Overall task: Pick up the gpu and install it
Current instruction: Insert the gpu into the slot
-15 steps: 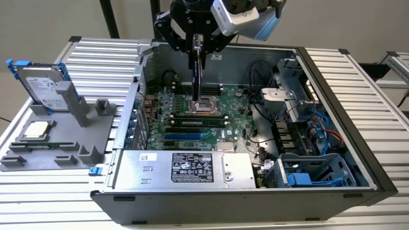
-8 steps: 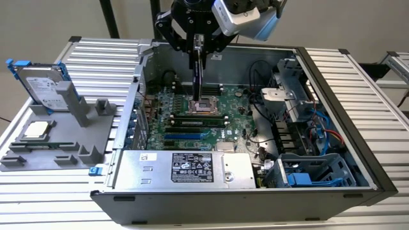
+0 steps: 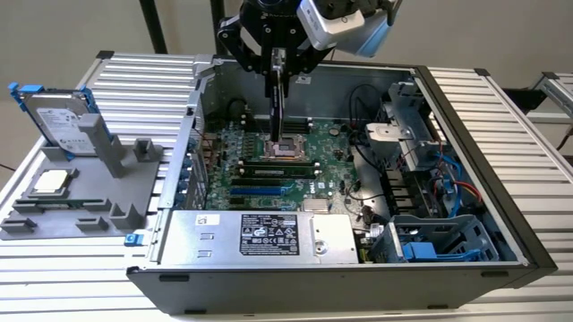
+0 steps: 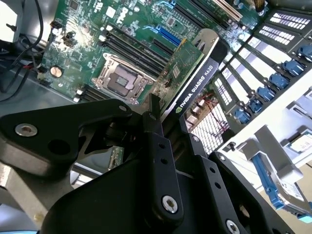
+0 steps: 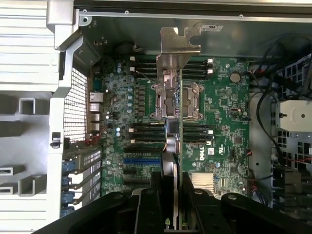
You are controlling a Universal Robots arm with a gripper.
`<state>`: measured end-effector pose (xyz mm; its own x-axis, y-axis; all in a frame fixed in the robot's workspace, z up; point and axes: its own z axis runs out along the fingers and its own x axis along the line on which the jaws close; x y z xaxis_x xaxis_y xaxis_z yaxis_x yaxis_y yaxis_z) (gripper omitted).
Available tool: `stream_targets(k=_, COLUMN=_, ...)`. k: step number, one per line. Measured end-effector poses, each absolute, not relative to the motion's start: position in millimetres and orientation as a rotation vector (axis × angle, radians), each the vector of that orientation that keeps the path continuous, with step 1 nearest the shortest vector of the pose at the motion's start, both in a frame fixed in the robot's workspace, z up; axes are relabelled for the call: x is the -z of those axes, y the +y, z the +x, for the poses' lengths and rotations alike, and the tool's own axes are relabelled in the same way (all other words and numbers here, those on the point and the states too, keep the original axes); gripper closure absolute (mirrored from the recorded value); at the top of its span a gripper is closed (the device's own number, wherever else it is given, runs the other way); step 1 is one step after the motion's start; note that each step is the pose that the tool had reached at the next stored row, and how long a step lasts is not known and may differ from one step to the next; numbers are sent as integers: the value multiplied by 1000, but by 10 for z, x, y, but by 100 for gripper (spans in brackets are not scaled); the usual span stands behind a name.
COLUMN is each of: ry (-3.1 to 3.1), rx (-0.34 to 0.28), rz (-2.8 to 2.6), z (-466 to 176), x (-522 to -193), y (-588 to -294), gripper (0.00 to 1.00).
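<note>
Exterior view has my black two-fingered gripper [image 3: 279, 64] hanging over the open dark grey computer case [image 3: 313, 290], fingers clamped on the thin green circuit-card gpu with a silver metal bracket [image 3: 279, 100]. I hold the gpu on edge in the air, above the green motherboard [image 3: 259, 184] and over the square silver CPU socket [image 3: 288, 149]. In both wrist views the gpu [image 4: 187, 68] [image 5: 178, 46] juts out from between my fingers, bracket end farthest from me only in the first.
</note>
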<state>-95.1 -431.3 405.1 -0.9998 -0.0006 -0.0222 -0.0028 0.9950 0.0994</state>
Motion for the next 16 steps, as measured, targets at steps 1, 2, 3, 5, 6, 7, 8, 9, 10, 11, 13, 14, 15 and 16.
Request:
stream_targets(k=1, ry=3116, rx=-155, rz=-3, z=-951, x=-4051, y=-4313, gripper=100)
stream_targets(k=2, ry=3116, rx=-155, rz=-3, z=-952, x=-4051, y=-4313, gripper=100)
stream_targets(k=3, ry=3116, rx=-155, rz=-2, z=-952, x=-4051, y=-4313, gripper=100)
stream_targets(k=5, ry=3116, rx=-155, rz=-3, z=-952, x=-4051, y=-4313, gripper=100)
stream_targets(k=6, ry=3116, rx=-155, rz=-3, z=-952, x=-4051, y=-4313, gripper=100)
stream_targets(k=7, ry=3116, rx=-154, rz=-3, z=-951, x=-4051, y=-4313, gripper=100)
stream_targets(k=8, ry=3116, rx=-155, rz=-3, z=-952, x=-4051, y=-4313, gripper=100)
stream_targets(k=9, ry=3116, rx=-155, rz=-3, z=-952, x=-4051, y=-4313, gripper=100)
stream_targets(k=10, ry=3116, rx=-155, rz=-3, z=-952, x=-4051, y=-4313, gripper=100)
stream_targets(k=11, ry=3116, rx=-154, rz=-3, z=-952, x=-4051, y=-4313, gripper=100)
stream_targets(k=13, ry=3116, rx=-154, rz=-3, z=-952, x=-4051, y=-4313, gripper=100)
stream_targets(k=14, ry=3116, rx=-154, rz=-2, z=-952, x=-4051, y=-4313, gripper=100)
stream_targets(k=15, ry=3116, rx=-154, rz=-3, z=-951, x=-4051, y=-4313, gripper=100)
stream_targets(k=16, ry=3116, rx=-154, rz=-2, z=-950, x=-4051, y=-4313, gripper=100)
